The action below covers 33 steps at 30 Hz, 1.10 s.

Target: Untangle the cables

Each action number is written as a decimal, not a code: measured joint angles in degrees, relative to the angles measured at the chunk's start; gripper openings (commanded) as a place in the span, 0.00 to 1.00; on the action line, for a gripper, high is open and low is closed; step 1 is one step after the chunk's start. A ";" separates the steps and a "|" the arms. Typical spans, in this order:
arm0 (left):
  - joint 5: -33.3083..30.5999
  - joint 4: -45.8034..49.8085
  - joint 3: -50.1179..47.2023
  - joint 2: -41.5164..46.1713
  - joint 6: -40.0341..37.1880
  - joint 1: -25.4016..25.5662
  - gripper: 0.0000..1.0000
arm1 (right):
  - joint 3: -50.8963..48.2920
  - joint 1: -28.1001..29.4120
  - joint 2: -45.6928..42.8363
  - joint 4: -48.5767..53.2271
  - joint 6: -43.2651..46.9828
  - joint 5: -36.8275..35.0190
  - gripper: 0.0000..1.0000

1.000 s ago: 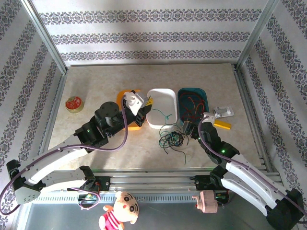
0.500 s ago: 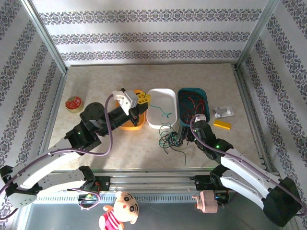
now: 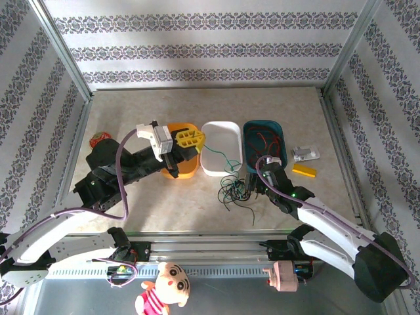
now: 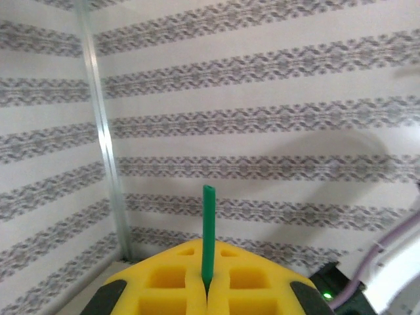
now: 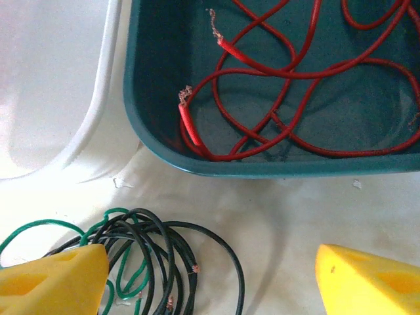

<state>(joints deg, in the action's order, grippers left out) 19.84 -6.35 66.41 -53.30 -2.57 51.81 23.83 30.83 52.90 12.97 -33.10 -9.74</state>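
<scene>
Cables [image 3: 235,190] lie tangled beneath our wide-open right end effector [image 5: 210,262]; our left end effector [image 4: 207,292] pinches a green cable [image 4: 208,230], pointing twelve o'clock.

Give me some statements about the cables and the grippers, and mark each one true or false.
1. The left gripper is shut on a green cable. True.
2. The red cables lie in the white tray. False: they lie in the teal tray.
3. The right gripper is open. True.
4. The black cables lie in the orange tray. False: they lie tangled on the table.
</scene>
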 measured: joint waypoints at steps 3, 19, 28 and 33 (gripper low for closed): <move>5.64 2.60 3.54 -2.54 0.02 0.00 0.02 | 0.00 -1.31 -1.62 -0.02 -0.24 0.61 0.83; 0.37 5.46 -1.16 -19.45 5.09 0.00 0.00 | -0.63 -5.25 -9.79 3.61 -4.02 -3.69 0.83; -10.43 6.73 -5.79 -19.93 7.48 -0.07 0.00 | 1.64 -0.48 -0.52 5.25 2.99 11.17 0.79; -17.44 13.86 -9.97 -19.74 7.89 -0.07 0.17 | 5.16 11.52 4.28 5.60 7.21 14.80 0.79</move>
<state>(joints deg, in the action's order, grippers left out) 2.39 7.51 56.45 -73.03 5.32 51.75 28.99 42.35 57.19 18.57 -25.89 5.06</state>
